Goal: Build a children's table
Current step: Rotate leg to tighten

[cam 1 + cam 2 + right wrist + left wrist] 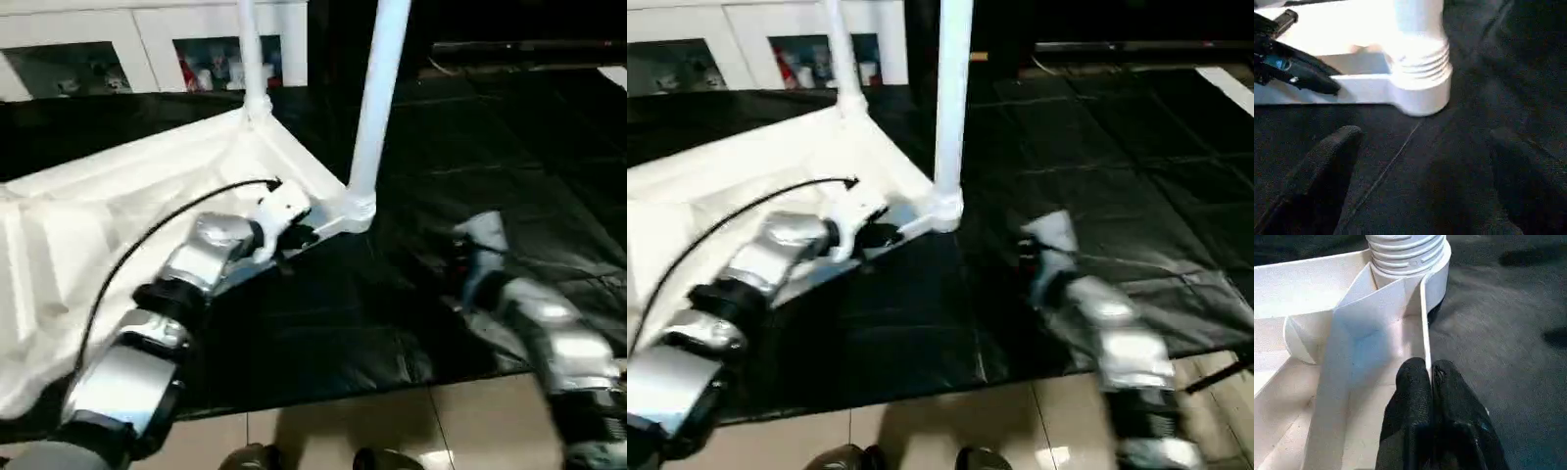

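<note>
- At 12 o'clock of the L gripper [1431, 377], clenched on the tabletop [118, 211] rim: keep that pinch firm.
- R gripper [1422, 169], released, w/ jaws wide: bring it round the leg [377, 108] at its 12 o'clock, then twist it snug.

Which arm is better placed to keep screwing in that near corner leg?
Probably the right. The right gripper is open and empty on the mat facing the near leg at its socket, free to grasp it. The left gripper is shut on the tabletop's rim, bracing it.
</note>
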